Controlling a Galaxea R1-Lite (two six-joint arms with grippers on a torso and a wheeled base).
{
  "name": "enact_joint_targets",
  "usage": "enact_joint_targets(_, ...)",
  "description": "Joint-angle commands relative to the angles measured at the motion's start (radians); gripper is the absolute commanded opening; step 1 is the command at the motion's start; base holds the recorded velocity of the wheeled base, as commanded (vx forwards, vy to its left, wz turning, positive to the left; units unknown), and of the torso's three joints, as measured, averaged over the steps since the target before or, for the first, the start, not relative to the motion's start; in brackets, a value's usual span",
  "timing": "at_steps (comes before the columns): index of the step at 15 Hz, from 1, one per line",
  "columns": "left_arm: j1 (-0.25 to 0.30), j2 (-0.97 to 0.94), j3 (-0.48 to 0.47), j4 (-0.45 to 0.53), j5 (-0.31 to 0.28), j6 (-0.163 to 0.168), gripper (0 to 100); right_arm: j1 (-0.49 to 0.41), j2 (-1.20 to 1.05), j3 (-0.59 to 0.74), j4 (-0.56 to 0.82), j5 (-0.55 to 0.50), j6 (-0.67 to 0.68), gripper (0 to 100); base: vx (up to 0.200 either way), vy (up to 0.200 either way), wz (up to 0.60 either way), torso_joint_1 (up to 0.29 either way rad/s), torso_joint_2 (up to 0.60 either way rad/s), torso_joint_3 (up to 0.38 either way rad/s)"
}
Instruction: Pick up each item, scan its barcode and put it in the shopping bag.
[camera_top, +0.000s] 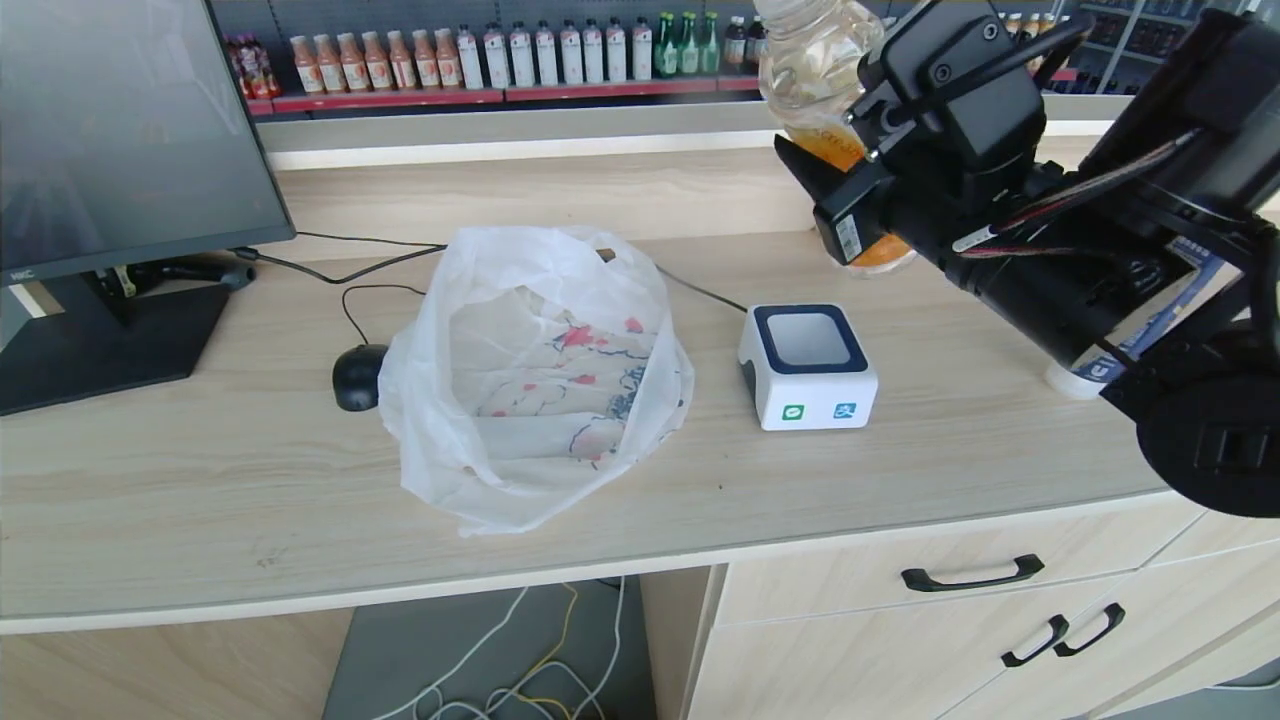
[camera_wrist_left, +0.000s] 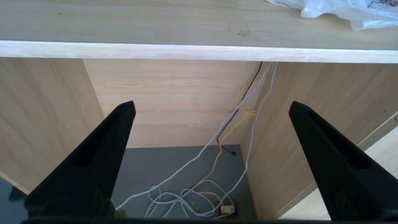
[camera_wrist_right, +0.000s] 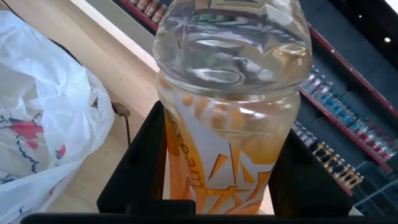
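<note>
One bottle (camera_top: 815, 70), one shopping bag (camera_top: 530, 370), one scanner (camera_top: 808, 367).
Clamped bottle in right gripper (camera_wrist_right: 224, 180) above worktop's (camera_top: 900, 470) back edge; splayed left gripper (camera_wrist_left: 211, 112) wide, empty.

Shopping bag (camera_top: 530, 370) in all three views

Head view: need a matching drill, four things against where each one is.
Things:
1. white plastic shopping bag
2. white box-shaped scanner
3. black computer mouse
4. clear plastic bottle with orange label

Places:
A. held in the right hand, above the wooden counter
B. on the counter, on the robot's right of the bag
C. mid-counter, mouth open, between mouse and scanner
D. on the counter, beside the bag on the robot's left

Pairs: 1-C, 2-B, 3-D, 4-A
</note>
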Motion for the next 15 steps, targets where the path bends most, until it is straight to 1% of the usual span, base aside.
enact_joint_targets(1, 0.000, 0.000, 0.000, 0.000, 0.000, 0.000, 100, 0.002, 0.026, 0.001, 0.000, 0.040, -0.030, 0, 0.000, 0.000, 0.00, 0.000, 0.00, 0.000)
enact_joint_targets(2, 0.000, 0.000, 0.000, 0.000, 0.000, 0.000, 100, 0.000, 0.034, 0.001, -0.001, 0.063, -0.044, 0, 0.000, 0.000, 0.00, 0.000, 0.00, 0.000)
enact_joint_targets(4, 0.000, 0.000, 0.000, 0.000, 0.000, 0.000, 100, -0.003, 0.040, 0.009, 0.000, 0.138, -0.148, 0, 0.000, 0.000, 0.00, 0.000, 0.00, 0.000)
enact_joint_targets(5, 0.000, 0.000, 0.000, 0.000, 0.000, 0.000, 100, -0.013, 0.041, 0.021, 0.003, 0.162, -0.176, 0, 0.000, 0.000, 0.00, 0.000, 0.00, 0.000)
enact_joint_targets(7, 0.000, 0.000, 0.000, 0.000, 0.000, 0.000, 100, -0.020, 0.043, 0.029, 0.008, 0.185, -0.234, 0, 0.000, 0.000, 0.00, 0.000, 0.00, 0.000)
enact_joint_targets(9, 0.000, 0.000, 0.000, 0.000, 0.000, 0.000, 100, -0.020, 0.043, 0.056, 0.013, 0.230, -0.260, 0, 0.000, 0.000, 0.00, 0.000, 0.00, 0.000)
enact_joint_targets(11, 0.000, 0.000, 0.000, 0.000, 0.000, 0.000, 100, -0.030, 0.043, 0.089, 0.011, 0.251, -0.291, 0, 0.000, 0.000, 0.00, 0.000, 0.00, 0.000)
enact_joint_targets(15, 0.000, 0.000, 0.000, 0.000, 0.000, 0.000, 100, -0.038, 0.043, 0.149, 0.008, 0.262, -0.317, 0, 0.000, 0.000, 0.00, 0.000, 0.00, 0.000)
